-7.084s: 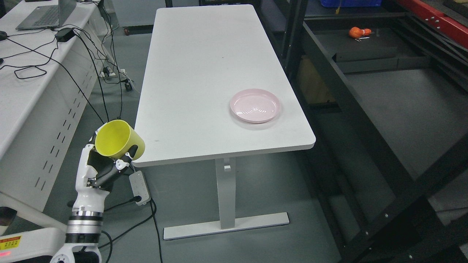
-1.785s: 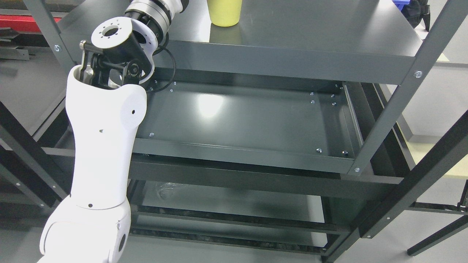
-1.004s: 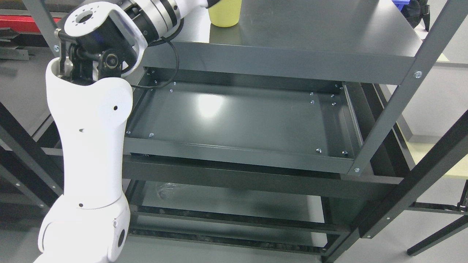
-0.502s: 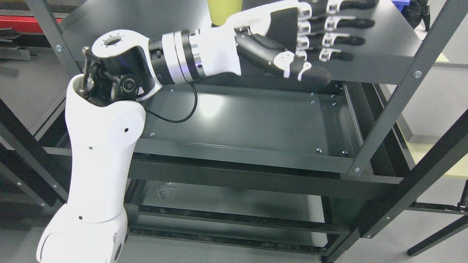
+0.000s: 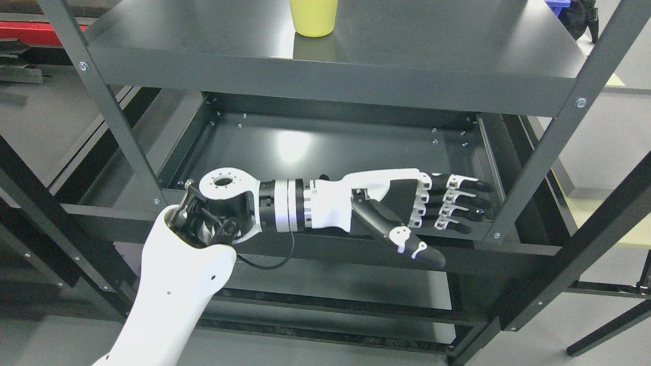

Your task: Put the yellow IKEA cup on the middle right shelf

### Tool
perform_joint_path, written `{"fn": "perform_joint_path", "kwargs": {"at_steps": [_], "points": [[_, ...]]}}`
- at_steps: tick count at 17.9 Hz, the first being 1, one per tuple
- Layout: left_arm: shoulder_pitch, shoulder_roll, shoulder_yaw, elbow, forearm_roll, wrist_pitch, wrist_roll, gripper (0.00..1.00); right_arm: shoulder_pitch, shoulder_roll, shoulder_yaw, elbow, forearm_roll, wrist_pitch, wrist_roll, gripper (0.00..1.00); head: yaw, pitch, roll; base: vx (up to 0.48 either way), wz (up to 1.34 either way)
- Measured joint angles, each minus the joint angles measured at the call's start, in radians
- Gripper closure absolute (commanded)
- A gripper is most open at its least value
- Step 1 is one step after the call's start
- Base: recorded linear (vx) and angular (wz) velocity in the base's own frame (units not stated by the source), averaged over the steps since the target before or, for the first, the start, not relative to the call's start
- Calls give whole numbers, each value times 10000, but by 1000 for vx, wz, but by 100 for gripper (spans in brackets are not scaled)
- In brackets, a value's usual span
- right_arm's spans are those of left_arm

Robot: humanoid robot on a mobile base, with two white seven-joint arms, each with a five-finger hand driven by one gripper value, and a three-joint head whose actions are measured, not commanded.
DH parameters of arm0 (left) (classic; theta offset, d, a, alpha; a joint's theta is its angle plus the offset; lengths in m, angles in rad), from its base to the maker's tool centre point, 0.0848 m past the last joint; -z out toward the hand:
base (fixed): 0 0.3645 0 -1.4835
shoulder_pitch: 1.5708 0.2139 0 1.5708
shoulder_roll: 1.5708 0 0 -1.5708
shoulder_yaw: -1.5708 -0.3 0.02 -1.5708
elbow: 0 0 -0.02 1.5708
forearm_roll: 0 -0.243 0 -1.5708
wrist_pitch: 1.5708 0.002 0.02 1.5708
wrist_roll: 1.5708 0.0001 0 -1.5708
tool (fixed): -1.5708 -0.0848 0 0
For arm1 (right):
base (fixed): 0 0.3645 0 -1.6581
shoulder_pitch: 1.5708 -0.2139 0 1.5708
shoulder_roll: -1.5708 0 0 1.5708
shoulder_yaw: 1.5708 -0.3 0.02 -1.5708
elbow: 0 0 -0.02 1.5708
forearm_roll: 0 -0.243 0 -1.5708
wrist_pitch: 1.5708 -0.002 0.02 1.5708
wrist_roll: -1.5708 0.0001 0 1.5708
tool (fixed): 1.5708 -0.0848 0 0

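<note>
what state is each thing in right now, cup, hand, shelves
yellow plastic cup: upright on the upper dark grey metal shelf, free of the hand
left hand: open, fingers stretched out, holding nothing, in front of the lower shelf's front edge
upper dark grey metal shelf: carries only the cup in view
lower dark grey metal shelf tray: bare, with a light glare

1. A blue plastic bin (image 5: 558,3) shows at the far right corner of the top shelf, cut off by the frame.
2. A red metal beam (image 5: 25,31) runs behind the rack's left edge.
3. A crumpled clear plastic piece (image 5: 231,264) lies on the lowest shelf, near its left edge.
</note>
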Motion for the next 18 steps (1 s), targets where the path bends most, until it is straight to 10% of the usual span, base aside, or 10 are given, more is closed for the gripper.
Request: {"fn": "perform_joint_path", "kwargs": {"at_steps": [6,13,18], "points": [[2152,-290,1056,291,-2694,-3984,446,2,1,0,0,0,0,0,-45,1,0,0,0,0,0],[4438,-522,2881,589,-4672,-7639,4808,1,1,0,0,0,0,0,0,1,0,0,0,0,0],[5746,-591,3675,632,-5005,-8725,5225,1,1,0,0,0,0,0,7,1,0,0,0,0,0]]}}
